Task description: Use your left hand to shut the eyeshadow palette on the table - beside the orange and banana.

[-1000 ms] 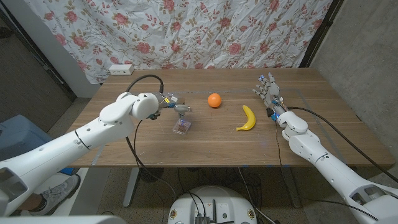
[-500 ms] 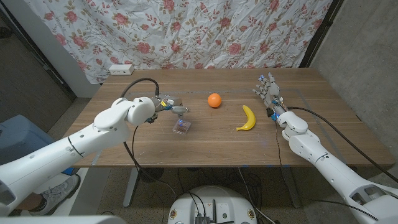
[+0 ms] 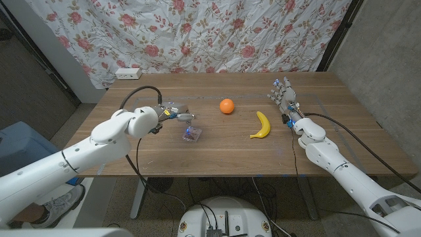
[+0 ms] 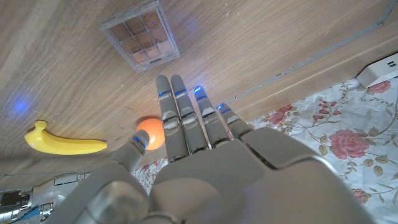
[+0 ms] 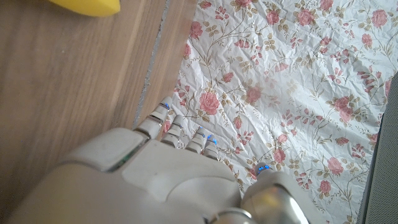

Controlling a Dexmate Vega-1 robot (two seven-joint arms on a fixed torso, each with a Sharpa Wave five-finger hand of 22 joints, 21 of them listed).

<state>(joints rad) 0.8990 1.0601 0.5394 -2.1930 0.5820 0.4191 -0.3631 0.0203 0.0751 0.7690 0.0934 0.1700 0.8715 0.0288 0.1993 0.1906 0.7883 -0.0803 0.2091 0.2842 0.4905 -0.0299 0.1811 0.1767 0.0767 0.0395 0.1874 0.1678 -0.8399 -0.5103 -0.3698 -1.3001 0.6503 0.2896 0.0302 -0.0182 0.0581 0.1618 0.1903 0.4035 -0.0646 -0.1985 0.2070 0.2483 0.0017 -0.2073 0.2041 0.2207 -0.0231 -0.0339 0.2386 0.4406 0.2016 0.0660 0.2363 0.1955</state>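
Note:
The small square eyeshadow palette (image 3: 191, 134) lies flat on the wooden table, left of the orange (image 3: 227, 106) and the banana (image 3: 261, 125). In the left wrist view the palette (image 4: 140, 35) shows rows of brown pans under a clear top, with no raised lid. My left hand (image 3: 175, 113) hovers just to its left, fingers stretched out and holding nothing; its fingers (image 4: 178, 115) point toward the palette with a gap between. The orange (image 4: 151, 132) and banana (image 4: 62, 143) lie beyond. My right hand (image 3: 284, 97) stands upright right of the banana, fingers extended and holding nothing.
A white power strip (image 3: 127, 72) lies at the table's back left corner, against the floral cloth (image 3: 217, 33) that hangs behind. The banana's tip (image 5: 87, 6) shows by my right hand (image 5: 168, 168). Bare wood spreads across the table's front.
My left hand has moved only slightly to the left, still close to the palette, which still lies uncovered and flat. The right arm has not moved.

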